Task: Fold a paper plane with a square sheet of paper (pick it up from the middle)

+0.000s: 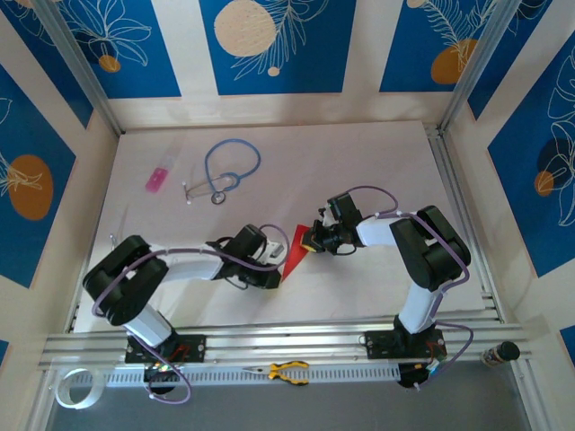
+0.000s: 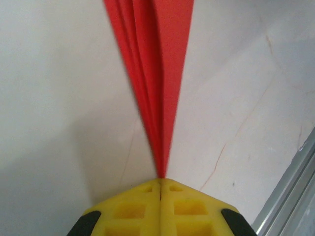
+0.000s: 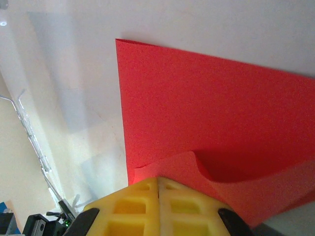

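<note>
The thin, bright red folded sheet of paper [image 1: 295,256] sits between the two arms over the white tabletop [image 1: 359,180], near its front middle. The left gripper [image 2: 161,183] has its yellow fingers pressed fully together on the narrow pointed end, where several red layers fan away from it. The right gripper [image 3: 158,181] is likewise clamped tight, pinching a curled flap at the edge of the broad flat panel. The paper looks almost weightless and limp, and it is likely to crease or tear if the arms pull apart. The stacked layers along the centre crease seem stiffest and are probably the safest place to hold it.
</note>
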Controlling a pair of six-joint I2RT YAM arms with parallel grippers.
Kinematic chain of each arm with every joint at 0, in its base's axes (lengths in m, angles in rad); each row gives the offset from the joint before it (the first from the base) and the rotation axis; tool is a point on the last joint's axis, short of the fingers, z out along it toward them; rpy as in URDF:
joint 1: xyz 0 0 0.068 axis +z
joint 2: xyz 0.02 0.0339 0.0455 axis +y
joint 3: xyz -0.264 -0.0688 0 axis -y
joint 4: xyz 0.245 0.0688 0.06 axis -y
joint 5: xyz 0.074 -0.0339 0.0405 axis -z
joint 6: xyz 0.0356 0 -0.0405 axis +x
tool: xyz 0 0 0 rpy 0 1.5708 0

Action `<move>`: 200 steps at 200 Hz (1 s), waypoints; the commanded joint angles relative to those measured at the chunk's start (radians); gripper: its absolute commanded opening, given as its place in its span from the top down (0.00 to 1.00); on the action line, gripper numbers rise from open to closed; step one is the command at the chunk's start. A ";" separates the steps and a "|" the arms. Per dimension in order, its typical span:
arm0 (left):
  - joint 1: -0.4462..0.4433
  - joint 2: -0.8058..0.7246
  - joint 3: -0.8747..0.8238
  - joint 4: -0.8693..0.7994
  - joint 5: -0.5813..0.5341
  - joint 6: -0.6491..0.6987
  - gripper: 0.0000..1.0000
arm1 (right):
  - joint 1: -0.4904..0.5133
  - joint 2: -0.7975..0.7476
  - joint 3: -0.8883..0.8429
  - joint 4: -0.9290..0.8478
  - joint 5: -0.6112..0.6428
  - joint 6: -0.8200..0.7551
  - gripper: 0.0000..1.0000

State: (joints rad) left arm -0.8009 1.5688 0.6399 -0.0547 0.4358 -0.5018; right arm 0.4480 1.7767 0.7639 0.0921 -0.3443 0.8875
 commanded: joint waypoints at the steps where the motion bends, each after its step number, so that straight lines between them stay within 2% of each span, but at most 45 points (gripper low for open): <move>1: -0.011 -0.069 -0.031 -0.132 -0.033 0.022 0.98 | -0.003 0.027 -0.014 -0.112 0.108 0.001 0.94; 26: -0.010 -0.162 -0.010 -0.110 -0.083 0.008 0.99 | -0.003 0.027 -0.015 -0.106 0.103 0.004 0.94; 46: -0.003 -0.173 0.046 -0.076 -0.102 0.000 0.99 | 0.000 0.027 -0.016 -0.100 0.102 0.008 0.94; 93: 0.009 0.036 0.233 0.011 -0.043 -0.049 0.98 | 0.007 0.030 -0.009 -0.097 0.100 0.011 0.94; 121: 0.009 0.137 0.294 0.054 -0.048 -0.056 0.98 | 0.006 0.030 -0.010 -0.095 0.097 0.013 0.94; 200: 0.008 0.288 0.331 0.014 -0.127 -0.016 1.00 | 0.003 0.006 -0.026 -0.070 0.075 0.014 0.93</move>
State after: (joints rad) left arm -0.7986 1.8240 0.9642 -0.0154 0.3492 -0.5404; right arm 0.4515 1.7763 0.7658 0.0921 -0.3416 0.8921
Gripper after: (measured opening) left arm 0.063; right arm 0.068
